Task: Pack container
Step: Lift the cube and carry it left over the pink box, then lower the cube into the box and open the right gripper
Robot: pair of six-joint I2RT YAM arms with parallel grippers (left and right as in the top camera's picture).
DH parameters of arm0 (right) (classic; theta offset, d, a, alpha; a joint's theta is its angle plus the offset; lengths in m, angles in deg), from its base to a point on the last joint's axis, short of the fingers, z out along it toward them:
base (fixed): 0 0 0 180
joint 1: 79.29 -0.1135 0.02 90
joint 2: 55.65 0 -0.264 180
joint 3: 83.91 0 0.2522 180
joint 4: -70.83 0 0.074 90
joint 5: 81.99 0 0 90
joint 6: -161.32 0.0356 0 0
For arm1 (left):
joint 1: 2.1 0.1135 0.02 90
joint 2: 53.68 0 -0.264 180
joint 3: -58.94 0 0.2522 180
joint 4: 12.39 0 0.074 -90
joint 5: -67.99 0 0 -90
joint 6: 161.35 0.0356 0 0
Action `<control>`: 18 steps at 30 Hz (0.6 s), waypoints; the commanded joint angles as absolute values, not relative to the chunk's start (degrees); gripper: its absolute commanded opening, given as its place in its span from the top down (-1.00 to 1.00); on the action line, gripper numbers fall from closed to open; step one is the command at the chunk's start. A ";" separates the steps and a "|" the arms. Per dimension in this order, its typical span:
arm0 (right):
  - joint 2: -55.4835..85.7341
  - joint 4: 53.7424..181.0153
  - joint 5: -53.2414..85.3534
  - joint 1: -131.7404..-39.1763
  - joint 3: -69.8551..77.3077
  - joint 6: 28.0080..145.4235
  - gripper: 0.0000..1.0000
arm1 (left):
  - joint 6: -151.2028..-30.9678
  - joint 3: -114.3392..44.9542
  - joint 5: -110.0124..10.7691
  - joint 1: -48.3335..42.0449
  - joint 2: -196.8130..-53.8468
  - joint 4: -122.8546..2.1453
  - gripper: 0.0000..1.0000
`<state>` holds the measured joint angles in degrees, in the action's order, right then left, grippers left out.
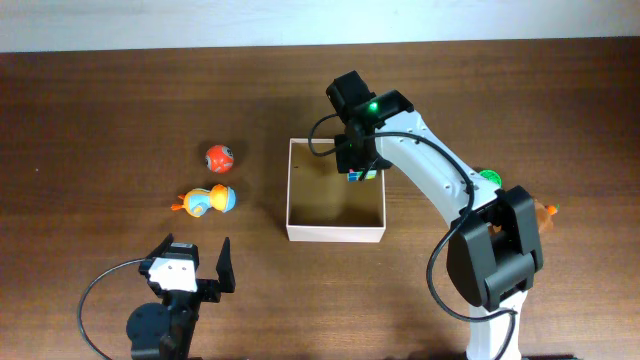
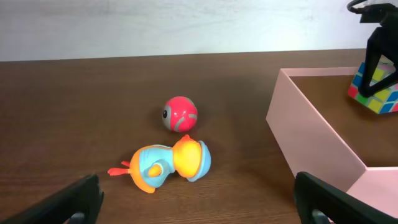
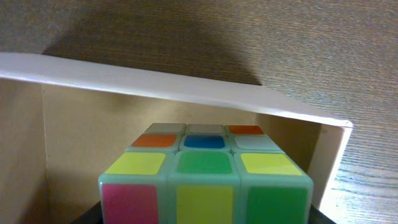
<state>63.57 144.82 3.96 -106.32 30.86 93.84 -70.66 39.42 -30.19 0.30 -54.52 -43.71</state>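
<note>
The container (image 1: 335,234), a square shallow box with white walls and a tan inside, stands mid-table. My right gripper (image 1: 360,160) is shut on a multicoloured puzzle cube (image 1: 362,177) and holds it inside the container's far right corner. In the right wrist view the cube (image 3: 205,174) fills the foreground with the container's far wall (image 3: 174,81) behind it. The left wrist view shows the cube (image 2: 376,90) up near the container's rim, between the right gripper's fingers. My left gripper (image 1: 195,268) is open and empty near the front edge, fingers spread wide (image 2: 199,208).
A red ball (image 1: 219,158) (image 2: 180,114) and an orange-and-blue duck toy (image 1: 207,201) (image 2: 168,165) lie left of the container. A green object (image 1: 488,178) and an orange object (image 1: 545,212) lie to the right, partly hidden by the right arm.
</note>
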 commanded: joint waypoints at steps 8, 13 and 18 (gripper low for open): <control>62.81 144.43 1.71 -106.23 30.73 96.27 -0.23 | -69.57 39.69 -30.78 0.69 -53.98 -43.71 -0.99; 62.81 143.86 1.71 -106.23 30.73 96.25 -0.40 | -69.57 39.69 -30.80 0.69 -53.98 -43.71 -0.99; 62.81 143.14 1.82 -106.23 30.73 95.85 -0.41 | -69.57 39.69 -30.80 0.69 -53.98 -43.71 -0.98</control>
